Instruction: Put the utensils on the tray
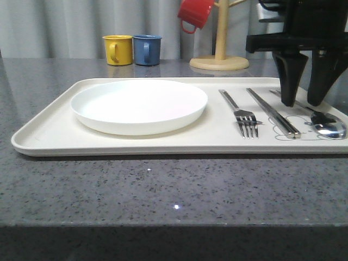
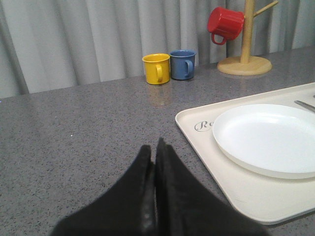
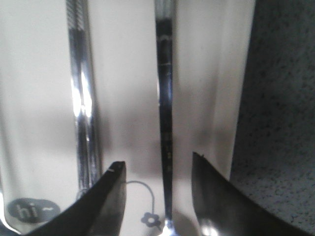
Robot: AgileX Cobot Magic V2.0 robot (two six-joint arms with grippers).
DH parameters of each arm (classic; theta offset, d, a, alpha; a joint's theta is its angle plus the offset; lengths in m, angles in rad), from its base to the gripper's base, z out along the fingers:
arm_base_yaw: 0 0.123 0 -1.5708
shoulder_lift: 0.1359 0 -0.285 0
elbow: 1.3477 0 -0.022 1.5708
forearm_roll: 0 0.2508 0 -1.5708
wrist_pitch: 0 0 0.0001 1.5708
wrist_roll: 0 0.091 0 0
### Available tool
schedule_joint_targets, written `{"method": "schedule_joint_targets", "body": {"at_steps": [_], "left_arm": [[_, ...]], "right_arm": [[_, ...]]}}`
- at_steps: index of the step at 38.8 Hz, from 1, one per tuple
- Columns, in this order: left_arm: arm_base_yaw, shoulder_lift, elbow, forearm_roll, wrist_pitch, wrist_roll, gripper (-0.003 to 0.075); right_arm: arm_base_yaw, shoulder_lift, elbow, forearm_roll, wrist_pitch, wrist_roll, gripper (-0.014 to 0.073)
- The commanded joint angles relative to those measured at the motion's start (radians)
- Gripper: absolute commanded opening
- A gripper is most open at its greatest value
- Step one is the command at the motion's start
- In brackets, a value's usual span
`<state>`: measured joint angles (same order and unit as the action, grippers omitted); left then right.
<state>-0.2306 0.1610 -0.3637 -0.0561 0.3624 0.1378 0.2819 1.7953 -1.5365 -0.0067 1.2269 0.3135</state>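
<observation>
Utensils on tray (image 1: 49, 133): one plate (image 1: 139, 105), one fork (image 1: 241, 113), one spoon (image 1: 325, 124).

Grey speckled table (image 1: 163, 190) bears tray (image 1: 49, 136), mugs (image 1: 132, 50), wooden stand (image 1: 219, 62)

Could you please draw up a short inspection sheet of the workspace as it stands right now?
Surface: grey speckled table.
Tray: cream tray lies flat near the front edge.
Utensils: white plate, fork, chopsticks and spoon all lie on the tray.
Clutter: yellow mug and blue mug stand side by side behind the tray; red mug hangs on a wooden mug tree.
Grippers: left gripper shut, empty, low over the table beside the tray; right gripper open, straddling the spoon handle.
Cables: nothing seen.
Surroundings: grey curtain behind.
</observation>
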Motion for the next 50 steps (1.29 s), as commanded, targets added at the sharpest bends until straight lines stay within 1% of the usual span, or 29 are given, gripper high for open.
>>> {"method": "schedule_joint_targets", "body": {"at_steps": [1,5,8,10,12,13,15,19,20,23,27,31,35,40,45,50], "left_arm": [[0.002,0.010,-0.027,-0.012,-0.085,-0.010,-0.0018],[0.002,0.010,-0.027,-0.012,-0.085,-0.010,-0.0018],[0.002,0.010,-0.027,-0.012,-0.085,-0.010,-0.0018],[0.002,0.010,-0.027,-0.012,-0.085,-0.010,-0.0018],[0.002,0.010,-0.027,-0.012,-0.085,-0.010,-0.0018],[0.002,0.010,-0.027,-0.012,-0.085,-0.010,-0.0018],[0.002,0.010,-0.027,-0.012,-0.085,-0.010,-0.0018],[0.002,0.010,-0.027,-0.012,-0.085,-0.010,-0.0018],[0.002,0.010,-0.027,-0.012,-0.085,-0.010,-0.0018],[0.002,0.010,-0.027,-0.012,-0.087,-0.010,-0.0018],[0.002,0.010,-0.027,-0.012,-0.089,-0.010,-0.0018],[0.002,0.010,-0.027,-0.012,-0.089,-0.010,-0.0018],[0.002,0.010,-0.027,-0.012,-0.089,-0.010,-0.0018],[0.002,0.010,-0.027,-0.012,-0.089,-0.010,-0.0018],[0.002,0.010,-0.027,-0.012,-0.089,-0.010,-0.0018],[0.002,0.010,-0.027,-0.012,-0.089,-0.010,-0.0018]], "right_arm": [[-0.005,-0.093,-0.077,-0.011,0.110,0.001,0.0373],[-0.005,-0.151,-0.122,-0.015,0.110,-0.008,0.0365],[-0.005,-0.193,-0.140,-0.022,0.110,-0.039,0.0323],[-0.005,-0.224,-0.142,-0.030,0.110,-0.060,0.0258],[-0.005,-0.254,-0.142,-0.037,0.110,-0.078,0.0178],[-0.005,-0.271,-0.141,-0.041,0.110,-0.096,0.0120],[-0.005,-0.302,-0.138,-0.050,0.109,-0.122,0.0048],[-0.005,-0.371,-0.121,-0.060,0.099,-0.158,-0.0062],[-0.005,-0.388,-0.106,-0.060,0.088,-0.166,-0.0073],[-0.005,-0.460,-0.046,-0.061,0.047,-0.183,-0.0067],[-0.005,-0.572,0.087,-0.061,-0.066,-0.188,-0.0069],[-0.005,-0.730,0.275,-0.074,-0.233,-0.201,-0.0069],[-0.005,-0.899,0.466,-0.124,-0.382,-0.202,-0.0069],[-0.005,-1.119,0.747,-0.169,-0.590,-0.202,-0.0069],[-0.005,-1.320,0.942,-0.171,-0.719,-0.202,-0.0069],[-0.005,-1.483,1.073,-0.171,-0.825,-0.202,-0.0069]]}}
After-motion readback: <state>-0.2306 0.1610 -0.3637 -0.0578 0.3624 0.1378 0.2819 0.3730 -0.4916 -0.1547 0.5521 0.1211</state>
